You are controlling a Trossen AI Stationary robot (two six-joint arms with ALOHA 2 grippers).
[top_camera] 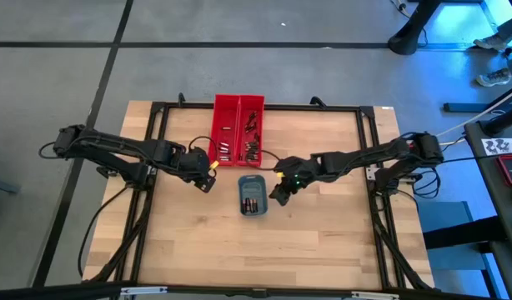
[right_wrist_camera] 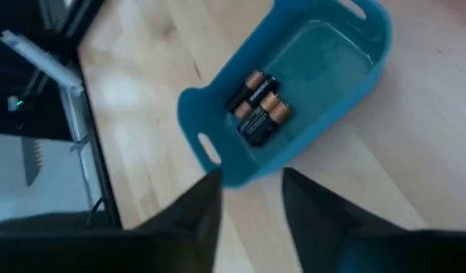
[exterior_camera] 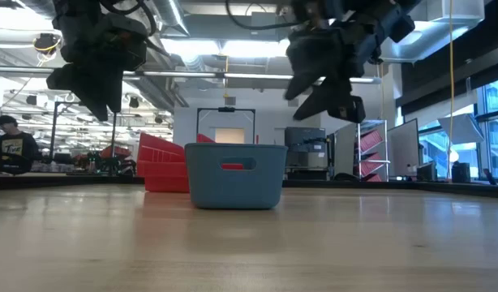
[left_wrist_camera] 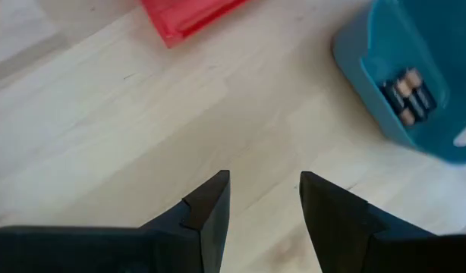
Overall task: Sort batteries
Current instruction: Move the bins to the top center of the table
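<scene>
A small blue-grey tray (top_camera: 253,196) stands mid-table with a few black, copper-ended batteries (right_wrist_camera: 257,108) lying on its floor. Behind it two long red trays (top_camera: 238,127) hold more batteries (top_camera: 253,148). My left gripper (left_wrist_camera: 263,178) hovers open over bare wood to the left of the blue tray, with nothing between its fingers. My right gripper (right_wrist_camera: 252,178) hovers open just off the blue tray's right side (top_camera: 278,193), slanting down toward it, also with nothing between its fingers. In the low view both grippers hang well above the table top.
A black frame (top_camera: 156,117) runs round the table's edges. Bare wood lies in front of the blue tray and on both sides of it. In the low view a person (exterior_camera: 12,146) sits far off in the room at the left.
</scene>
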